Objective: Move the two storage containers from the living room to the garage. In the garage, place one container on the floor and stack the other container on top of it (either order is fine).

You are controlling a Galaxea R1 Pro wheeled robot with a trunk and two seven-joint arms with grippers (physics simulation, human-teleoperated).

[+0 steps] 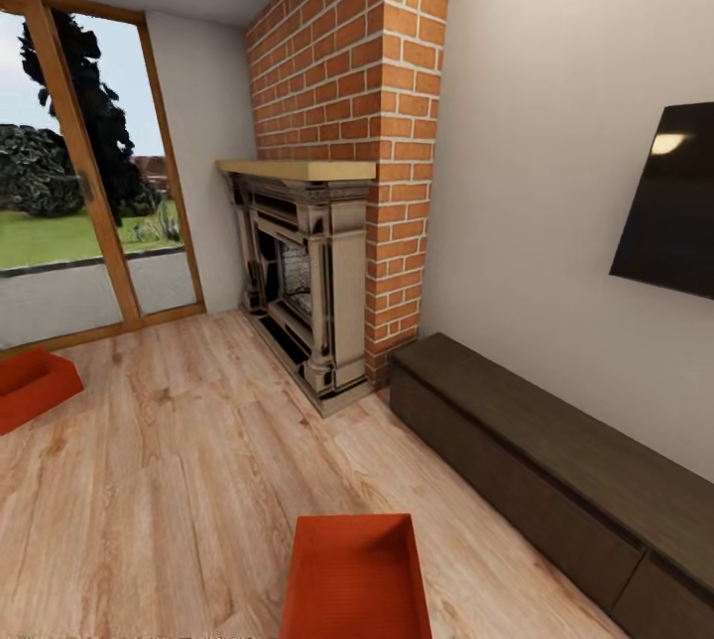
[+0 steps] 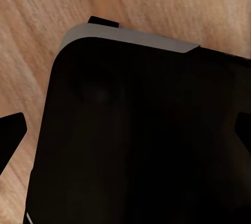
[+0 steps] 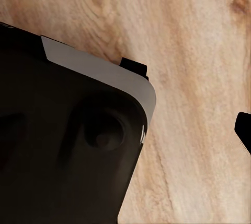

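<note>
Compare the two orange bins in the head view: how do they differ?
The near bin lies low in the middle of the view, close to the robot, by the dark cabinet; the far bin lies at the left edge, near the glass door. The near bin's inside shows; the far bin is cut off by the frame. Both sit on the wood floor, orange-red, topless.

One storage container (image 1: 357,575) lies at six o'clock on the plank floor (image 1: 178,480); another container (image 1: 32,386), perhaps cropped, at nine.
</note>
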